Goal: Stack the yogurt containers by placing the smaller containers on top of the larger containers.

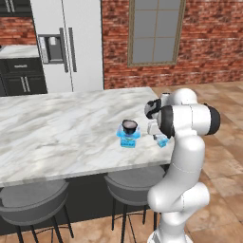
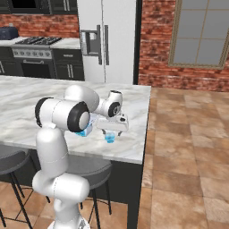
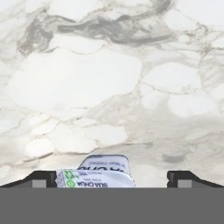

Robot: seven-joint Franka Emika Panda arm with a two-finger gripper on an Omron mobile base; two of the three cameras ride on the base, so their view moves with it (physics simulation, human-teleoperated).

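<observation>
Left base view: the dark cup sits on top of the big blue tub on the marble desk; the tiny tub stands just beside, under the end effector, whose jaws are spread wide around it, not gripping

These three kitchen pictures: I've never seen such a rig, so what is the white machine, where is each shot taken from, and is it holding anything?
The white machine is a robot arm on a drivable base. Two pictures come from cameras on that base, behind the arm to its left and right. The third looks along its hand, down at the marble counter.

On the counter, a dark round cup already sits on the larger light-blue tub. A tiny light-blue tub stands to its right.

The gripper hangs over that tiny tub, fingers spread wide. The tub shows between them, off-centre, near one finger. Nothing is held.
</observation>
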